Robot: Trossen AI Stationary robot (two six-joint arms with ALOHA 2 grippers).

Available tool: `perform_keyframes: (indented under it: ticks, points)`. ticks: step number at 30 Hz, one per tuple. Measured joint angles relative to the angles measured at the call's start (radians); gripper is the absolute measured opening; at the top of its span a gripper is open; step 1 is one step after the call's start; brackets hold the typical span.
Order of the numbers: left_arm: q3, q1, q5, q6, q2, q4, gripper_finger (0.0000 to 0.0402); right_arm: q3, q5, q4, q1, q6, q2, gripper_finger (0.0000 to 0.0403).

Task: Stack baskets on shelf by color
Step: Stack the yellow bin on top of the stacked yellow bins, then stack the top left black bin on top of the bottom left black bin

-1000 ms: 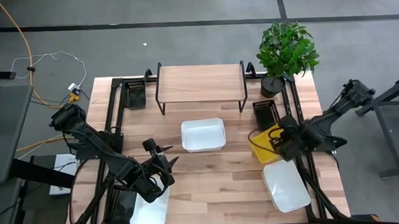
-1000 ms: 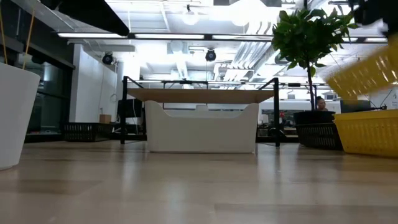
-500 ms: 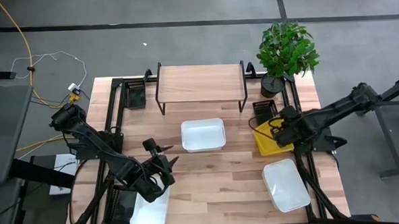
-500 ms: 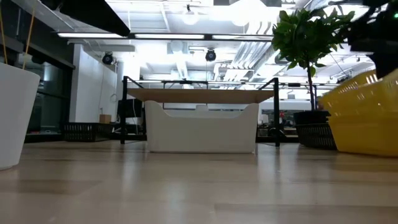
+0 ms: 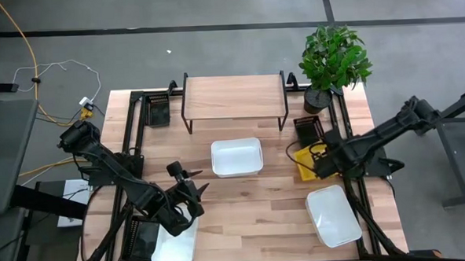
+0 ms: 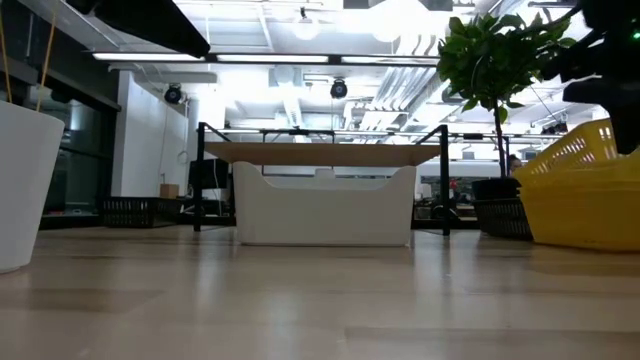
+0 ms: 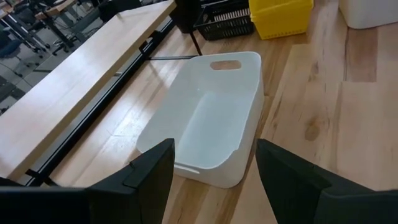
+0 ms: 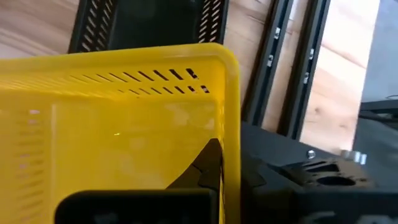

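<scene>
Three white baskets, two yellow baskets, three black baskets.

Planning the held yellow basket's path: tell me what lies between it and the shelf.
In the high view, a black slotted basket lies between the held yellow basket and the shelf; otherwise bare table.

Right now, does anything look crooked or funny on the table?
Yes. One yellow basket sits tilted, one end lifted, because the right gripper has its jaws shut on the rim. The three white baskets lie flat, and the shelf has nothing on it yet.
</scene>
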State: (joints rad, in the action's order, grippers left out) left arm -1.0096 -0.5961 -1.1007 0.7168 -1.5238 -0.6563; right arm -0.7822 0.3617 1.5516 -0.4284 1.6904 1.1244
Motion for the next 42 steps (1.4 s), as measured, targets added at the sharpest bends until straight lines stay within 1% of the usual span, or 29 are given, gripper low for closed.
perform_keyframes:
  ticks: [6, 10, 15, 20, 24, 26, 28, 30, 34, 38, 40, 42]
  points:
    - [0.0, 0.0, 0.015, -0.014, 0.0, 0.004, 0.0213, 0.0, 0.027, -0.038, -0.091, 0.144, 0.0, 0.0]
    - [0.0, 0.0, 0.02, -0.014, 0.0, 0.004, 0.0213, 0.0, 0.048, -0.086, -0.135, 0.195, 0.0, 0.0]
    - [0.0, 0.0, 0.02, -0.014, 0.0, 0.004, 0.0213, 0.0, 0.054, -0.14, -0.163, 0.198, 0.0, 0.0]
    - [0.0, 0.0, 0.021, -0.014, 0.0, 0.004, 0.0213, 0.002, 0.054, -0.151, -0.163, 0.197, 0.0, 0.0]
    - [0.0, 0.0, 0.021, -0.014, 0.0, 0.004, 0.0213, 0.04, 0.04, -0.185, -0.163, 0.195, 0.001, 0.0]
    - [0.0, 0.0, 0.021, -0.014, 0.0, 0.004, 0.0213, 0.036, 0.036, -0.187, -0.163, 0.194, 0.008, 0.0004]
    - [0.0, 0.0, 0.022, -0.014, 0.0, 0.004, 0.0213, 0.035, 0.034, -0.193, -0.163, 0.194, 0.008, 0.0015]
    - [0.0, 0.0, 0.023, -0.014, 0.0, 0.004, 0.0213, 0.035, 0.03, -0.191, -0.163, 0.19, 0.008, 0.0035]
    - [0.0, 0.0, 0.024, -0.014, 0.0, 0.004, 0.0213, 0.031, 0.029, -0.183, -0.163, 0.164, 0.008, 0.0094]
    - [0.0, 0.0, 0.023, -0.014, 0.0, 0.004, 0.0213, -0.027, 0.033, -0.122, -0.163, 0.11, 0.008, 0.0151]
    - [0.0, 0.0, 0.023, -0.014, 0.0, 0.004, 0.0213, -0.077, 0.067, -0.066, -0.165, 0.107, 0.008, 0.0172]
    - [0.0, 0.0, 0.023, -0.014, 0.0, 0.004, 0.0213, -0.121, 0.136, -0.038, -0.175, 0.111, 0.008, 0.0185]
